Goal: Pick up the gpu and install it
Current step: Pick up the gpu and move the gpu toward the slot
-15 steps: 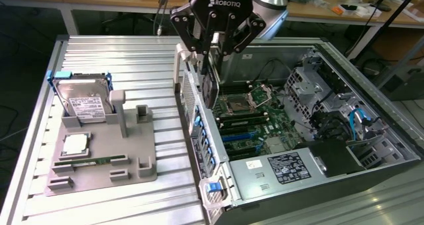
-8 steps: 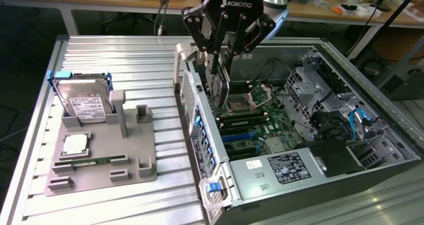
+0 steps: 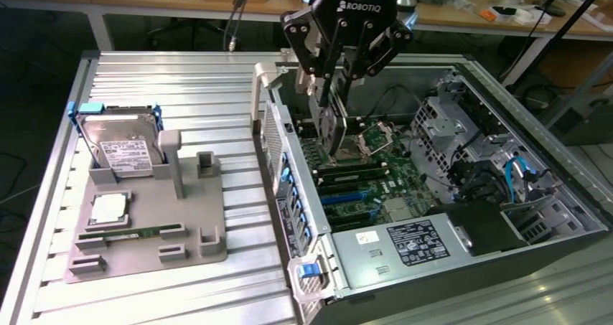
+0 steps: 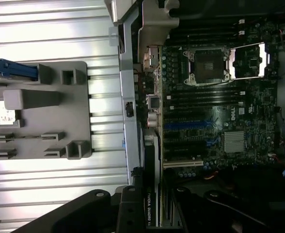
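My gripper (image 3: 337, 81) hangs over the open computer case (image 3: 536, 153), shut on the gpu (image 3: 334, 128). The gpu is a thin dark card seen edge-on, hanging down from the fingers with its lower end just above the motherboard (image 3: 369, 174), near the case's rear wall. In the wrist view the gpu (image 4: 152, 194) runs out from between the black fingers (image 4: 131, 208) as a narrow strip with white lettering. It lies along the edge of the motherboard (image 4: 215, 121) next to the rear port panel, left of the white and blue expansion slots (image 4: 183, 163).
A grey holder plate (image 3: 143, 232) on the slatted table at the exterior view's left carries a silver hard drive (image 3: 120, 149), a processor chip (image 3: 108, 210) and a green memory stick (image 3: 129, 234). The power supply (image 3: 403, 250) and drive cages (image 3: 460, 124) crowd the case.
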You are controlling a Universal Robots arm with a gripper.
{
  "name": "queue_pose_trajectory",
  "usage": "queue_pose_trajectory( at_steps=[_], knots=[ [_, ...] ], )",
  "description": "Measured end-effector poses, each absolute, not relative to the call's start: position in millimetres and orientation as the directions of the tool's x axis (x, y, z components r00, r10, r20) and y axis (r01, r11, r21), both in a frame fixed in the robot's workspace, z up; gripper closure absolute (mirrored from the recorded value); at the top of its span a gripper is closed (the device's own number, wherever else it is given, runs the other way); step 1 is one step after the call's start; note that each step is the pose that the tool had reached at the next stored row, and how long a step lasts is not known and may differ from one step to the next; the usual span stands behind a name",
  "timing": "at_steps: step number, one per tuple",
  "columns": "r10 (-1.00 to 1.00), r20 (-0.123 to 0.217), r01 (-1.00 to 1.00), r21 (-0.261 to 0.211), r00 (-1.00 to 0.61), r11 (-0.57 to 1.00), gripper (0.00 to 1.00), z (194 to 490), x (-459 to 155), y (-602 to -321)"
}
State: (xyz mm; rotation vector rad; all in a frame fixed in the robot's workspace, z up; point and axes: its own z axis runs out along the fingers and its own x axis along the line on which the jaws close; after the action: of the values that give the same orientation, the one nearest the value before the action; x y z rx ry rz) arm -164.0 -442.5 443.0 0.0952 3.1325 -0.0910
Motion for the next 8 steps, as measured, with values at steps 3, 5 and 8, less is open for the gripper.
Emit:
queue_pose_trajectory(
  at_steps=[3, 5, 8],
  knots=[
    [0.059, -0.008, 0.059, -0.058, -0.998, 0.997, 0.73, 443.0, -156.5, -442.5],
    [0.057, -0.008, 0.058, -0.058, -0.998, 0.997, 0.73, 443.0, -151.6, -442.5],
    [0.055, -0.008, 0.055, -0.058, -0.998, 0.997, 0.73, 443.0, -142.3, -442.5]
  ],
)
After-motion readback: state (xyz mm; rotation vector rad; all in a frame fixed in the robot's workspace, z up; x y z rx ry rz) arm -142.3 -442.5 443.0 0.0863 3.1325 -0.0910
